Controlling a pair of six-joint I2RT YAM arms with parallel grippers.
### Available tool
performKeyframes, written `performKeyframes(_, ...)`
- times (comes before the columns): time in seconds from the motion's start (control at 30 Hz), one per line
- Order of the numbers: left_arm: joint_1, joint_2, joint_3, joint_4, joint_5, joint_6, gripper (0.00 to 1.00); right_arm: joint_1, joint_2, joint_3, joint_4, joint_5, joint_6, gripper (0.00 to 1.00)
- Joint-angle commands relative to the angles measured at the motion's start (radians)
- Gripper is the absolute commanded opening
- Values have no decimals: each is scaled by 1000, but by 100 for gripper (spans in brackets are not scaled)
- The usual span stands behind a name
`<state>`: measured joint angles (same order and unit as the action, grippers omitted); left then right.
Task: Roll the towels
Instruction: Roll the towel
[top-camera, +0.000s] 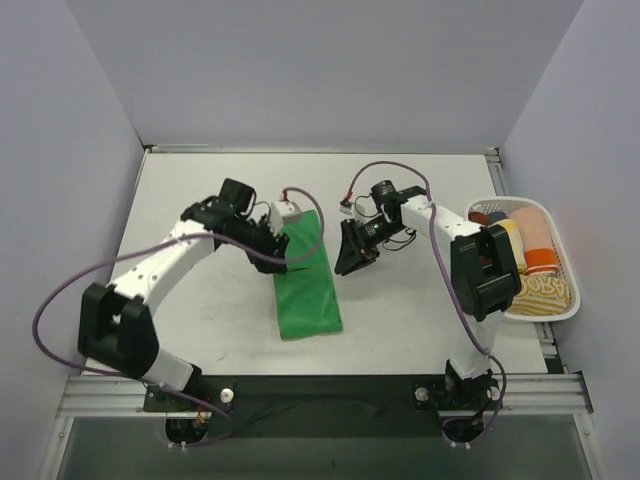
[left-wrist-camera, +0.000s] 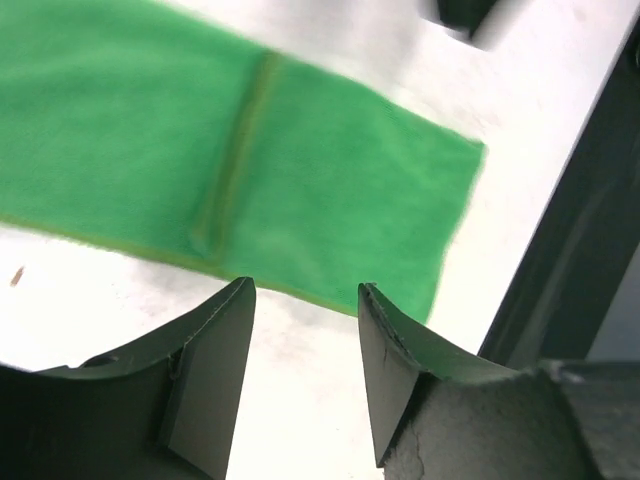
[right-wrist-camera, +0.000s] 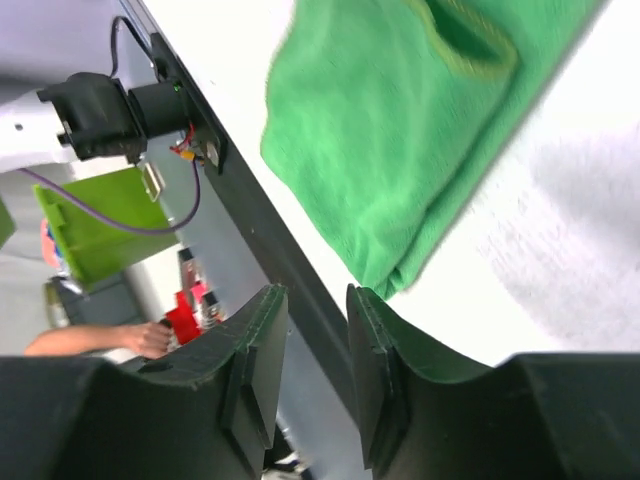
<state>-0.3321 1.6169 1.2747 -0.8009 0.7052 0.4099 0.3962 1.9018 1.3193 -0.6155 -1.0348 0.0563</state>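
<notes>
Gripper, left (left-wrist-camera: 305, 288): jaws about half open with nothing between them, tips poised at the left long edge of the green towel (top-camera: 306, 278), toward its far half. Gripper, right (right-wrist-camera: 313, 293): fingers drawn close with a narrow gap, empty, just off the towel's right edge. A folded corner of the cloth shows just past the fingertips; whether they touch it cannot be told. Green towel lies flat on the white table (top-camera: 200, 200) as a long folded strip, running far to near between the two grippers. A raised crease crosses it in the left wrist view. White slatted basket (top-camera: 545, 315) sits well to the right of the towel, holding rolled cloths (top-camera: 535, 250) of several colours.
</notes>
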Motion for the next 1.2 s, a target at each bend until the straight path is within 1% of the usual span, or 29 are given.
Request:
performKeyframes(0.0, -197, -193, -183, 66, -252, 125, 57, 44, -6, 95, -55, 10, 0, 32)
performKeyframes(0.03, -249, -257, -234, 112, -300, 133, 57, 50, 28, 109, -55, 15, 5, 33)
performKeyframes(0.07, -296, -284, -271, 132, -344, 139, 59, 59, 43, 124, -53, 16, 14, 33)
performKeyframes(0.1, -408, -305, -306, 149, -393, 139, 60, 78, 58, 159, -53, 21, 14, 33)
performKeyframes(0.13, -459, -330, -361, 173, -467, 133, 60, 88, 86, 172, -55, 27, 16, 33)
performKeyframes(0.2, -581, -339, -394, 190, -521, 115, 61, 107, 109, 196, -47, 39, 17, 33)
performKeyframes(0.3, -706, -327, -425, 222, -579, 77, 61, 139, 169, 219, -43, 56, 11, 32)
performKeyframes(0.37, -740, -308, -431, 253, -595, 64, 61, 147, 221, 221, -44, 47, 13, 31)
performKeyframes(0.5, -792, -244, -436, 278, -644, 59, 58, 145, 264, 205, -44, 65, 4, 29)
performKeyframes(0.63, -800, -160, -442, 334, -670, 64, 54, 145, 278, 199, -44, 81, -7, 28)
performKeyframes(0.8, -809, -101, -472, 365, -697, 79, 50, 144, 281, 186, -44, 96, -13, 27)
performKeyframes(0.83, -809, -83, -483, 370, -697, 81, 48, 144, 279, 184, -44, 96, -16, 27)
performKeyframes(0.93, -809, -78, -498, 362, -693, 75, 36, 145, 278, 173, -46, 97, -19, 26)
performKeyframes(0.97, -809, -83, -499, 359, -685, 73, 28, 145, 279, 172, -44, 97, -21, 26)
performKeyframes(1.03, -809, -97, -497, 335, -665, 70, 20, 145, 273, 164, -43, 93, -21, 24)
performKeyframes(1.1, -809, -112, -486, 312, -619, 69, 9, 150, 267, 161, -43, 87, -24, 23)
performKeyframes(1.17, -809, -140, -477, 278, -570, 67, 0, 156, 253, 159, -43, 84, -26, 23)
